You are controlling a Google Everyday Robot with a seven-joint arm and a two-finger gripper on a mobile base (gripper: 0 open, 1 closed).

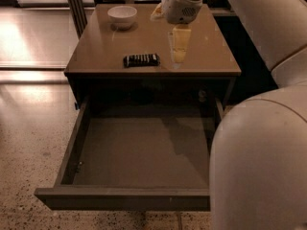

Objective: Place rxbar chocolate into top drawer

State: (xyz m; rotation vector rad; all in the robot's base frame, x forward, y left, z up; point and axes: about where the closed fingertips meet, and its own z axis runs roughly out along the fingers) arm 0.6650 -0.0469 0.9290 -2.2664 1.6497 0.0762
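The rxbar chocolate (141,60), a flat black bar with white lettering, lies on the cabinet top (96,47) near its front edge, left of centre. My gripper (176,51) hangs pointing down over the cabinet top, just right of the bar and a little above it, and holds nothing that I can see. The top drawer (127,198) is pulled fully out below the cabinet top, and its smooth bottom is bare.
A white bowl (122,16) stands at the back left of the cabinet top. My large white arm (261,147) fills the right side of the view and hides the drawer's right front corner. Speckled floor lies to the left.
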